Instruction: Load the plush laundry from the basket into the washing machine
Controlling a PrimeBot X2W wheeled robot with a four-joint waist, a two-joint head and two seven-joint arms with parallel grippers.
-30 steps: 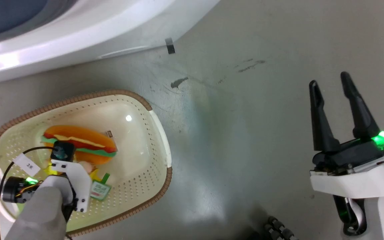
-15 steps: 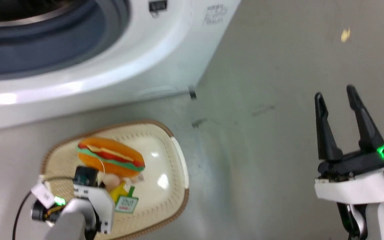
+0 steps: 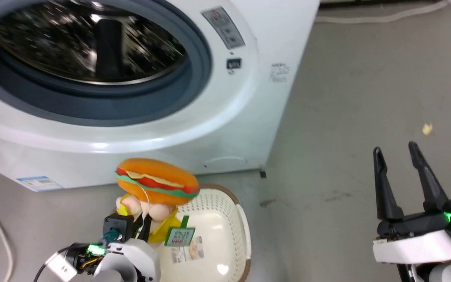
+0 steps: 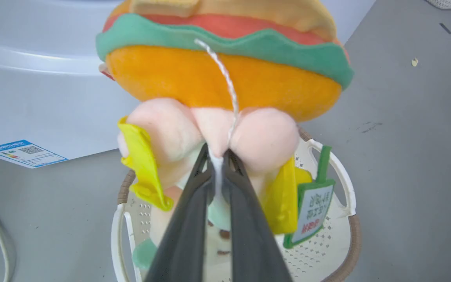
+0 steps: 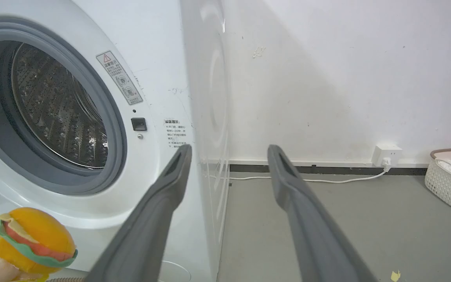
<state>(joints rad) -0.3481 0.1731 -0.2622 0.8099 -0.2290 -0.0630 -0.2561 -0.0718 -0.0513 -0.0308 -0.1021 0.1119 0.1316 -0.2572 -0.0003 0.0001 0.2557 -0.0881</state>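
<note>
One plush laundry (image 3: pixel 157 182), pinched in the left gripper (image 4: pixel 217 154), hangs over the basket (image 3: pixel 217 203) (right gripper (image 3: pixel 395 149) spread).

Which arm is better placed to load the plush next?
Left. The left gripper is shut on the plush laundry, held above the basket before the open washing machine. The right gripper is open and empty, off to the side.
</note>
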